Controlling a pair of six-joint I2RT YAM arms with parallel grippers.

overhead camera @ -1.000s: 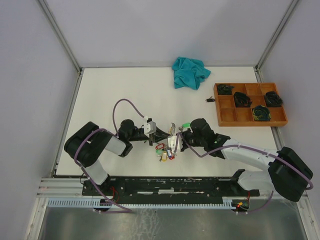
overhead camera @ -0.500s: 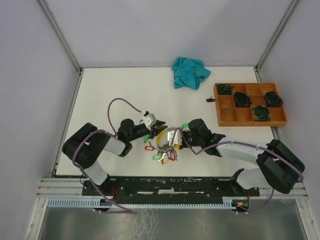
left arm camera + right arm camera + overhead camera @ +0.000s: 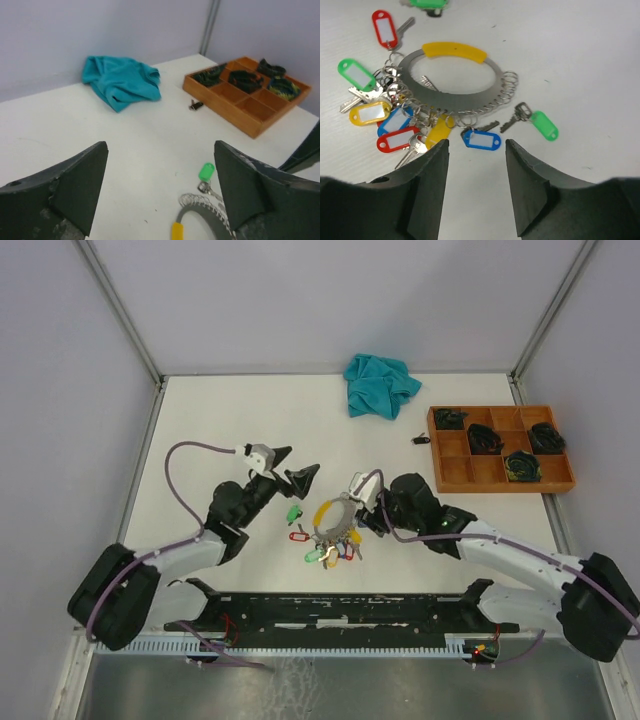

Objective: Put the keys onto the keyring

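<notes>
where the top view looks down on the white worktop, the keyring lies flat between the two arms, near the front edge, with the keys bunched in a fan of coloured tags at its near side. the left gripper hangs just left of the ring, its jaws spread wide and holding nothing; the right gripper sits close by the ring's right side. a teal cloth is crumpled at the far edge and a wooden tray stands far right. from the left wrist, both fingers frame bare worktop, with a green-tagged key and the ring's yellow sleeve low between them. from the right wrist, the fingers stand partly apart with nothing gripped; beyond them the ring carries a row of small loops along its near arc, and red, green, yellow and blue tagged keys cluster at its left. a green-tagged key lies just beside the loops on the right; whether it hangs on the ring i cannot tell.
</notes>
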